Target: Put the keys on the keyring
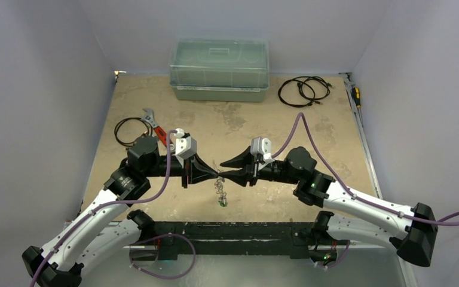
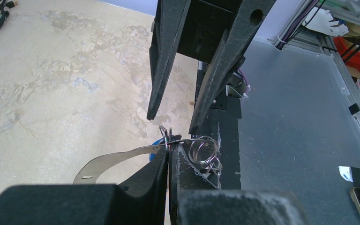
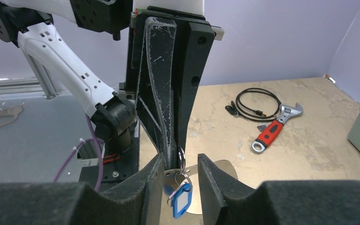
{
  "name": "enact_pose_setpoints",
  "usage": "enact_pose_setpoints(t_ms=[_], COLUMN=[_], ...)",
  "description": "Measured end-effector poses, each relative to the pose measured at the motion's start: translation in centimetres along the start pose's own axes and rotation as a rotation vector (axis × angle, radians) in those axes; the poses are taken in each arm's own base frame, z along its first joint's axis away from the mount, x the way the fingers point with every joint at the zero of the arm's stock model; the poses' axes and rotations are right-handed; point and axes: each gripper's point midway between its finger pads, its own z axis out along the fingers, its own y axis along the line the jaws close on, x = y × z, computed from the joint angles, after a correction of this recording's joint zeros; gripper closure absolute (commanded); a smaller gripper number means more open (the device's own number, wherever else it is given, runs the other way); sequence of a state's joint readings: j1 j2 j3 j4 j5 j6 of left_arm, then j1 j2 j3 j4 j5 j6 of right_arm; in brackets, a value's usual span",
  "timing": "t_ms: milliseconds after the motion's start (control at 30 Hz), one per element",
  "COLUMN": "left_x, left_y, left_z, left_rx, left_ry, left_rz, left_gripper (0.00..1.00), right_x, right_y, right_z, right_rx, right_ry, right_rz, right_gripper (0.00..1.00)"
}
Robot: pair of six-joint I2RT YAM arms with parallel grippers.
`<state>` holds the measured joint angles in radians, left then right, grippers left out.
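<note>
Above the tan table (image 1: 245, 128), left pincer (image 2: 168, 152) clamps one keyring (image 2: 117, 158); right pincer (image 3: 179, 161) gapes.

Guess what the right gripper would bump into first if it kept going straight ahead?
Probably the blue-tagged key dangling at the left gripper's shut tips, between the right gripper's open fingers; then the left gripper itself. Depth is hard to judge.

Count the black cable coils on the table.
2. One coil lies far right, beside the lidded box; the other lies left, by the red-handled wrench. None seems hidden.
</note>
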<state>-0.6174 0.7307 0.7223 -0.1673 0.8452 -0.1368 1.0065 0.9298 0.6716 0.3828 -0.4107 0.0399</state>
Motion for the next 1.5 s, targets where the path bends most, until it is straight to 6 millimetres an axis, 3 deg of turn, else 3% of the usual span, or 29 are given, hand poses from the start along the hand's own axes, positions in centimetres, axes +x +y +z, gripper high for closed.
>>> enact_pose_setpoints(t_ms=[167,500,633,800,1067,1133,1233,1333,1500], left_x=[0.0,-0.1,-0.1,-0.2,-0.2,-0.1,-0.3,-0.9,-1.6], left_y=[-0.1,-0.2,-0.2,-0.2,-0.3,-0.3,-0.2,-0.3,-0.4], left_z=[0.0,-0.1,-0.1,-0.2,-0.4,-0.4,-0.4,-0.7,-1.3], left_rx=[0.004,0.005,0.004,0.001,-0.002,-0.002,-0.008,-0.023,-0.055], left_ry=[-0.002,-0.005,-0.006,-0.007,-0.008,-0.007,-0.014,-0.034,-0.064], left_rz=[0.002,0.007,0.008,0.011,0.015,0.018,0.037,0.063,0.104], left_gripper=[1.0,1.0,1.0,1.0,1.0,0.79,0.61,0.54,0.54], right_x=[0.6,1.1,1.2,1.2,1.2,1.2,1.5,2.3,2.3], right_y=[-0.2,-0.3,-0.3,0.0,0.3,0.3,0.2,-0.3,-1.0], right_z=[0.3,0.5,0.7,1.1,1.2,1.2,1.1,0.9,0.8], right_rx=[0.001,0.0,-0.01,-0.036,-0.062,-0.063,-0.06,-0.035,0.001], right_ry=[0.017,0.03,0.036,0.042,0.045,0.045,0.063,0.105,0.135], right_rz=[0.0,-0.004,-0.002,0.001,0.001,-0.002,-0.011,-0.013,-0.029], right_gripper=[0.7,0.87,0.88,1.0,1.0,1.0,1.0,1.0,1.0])
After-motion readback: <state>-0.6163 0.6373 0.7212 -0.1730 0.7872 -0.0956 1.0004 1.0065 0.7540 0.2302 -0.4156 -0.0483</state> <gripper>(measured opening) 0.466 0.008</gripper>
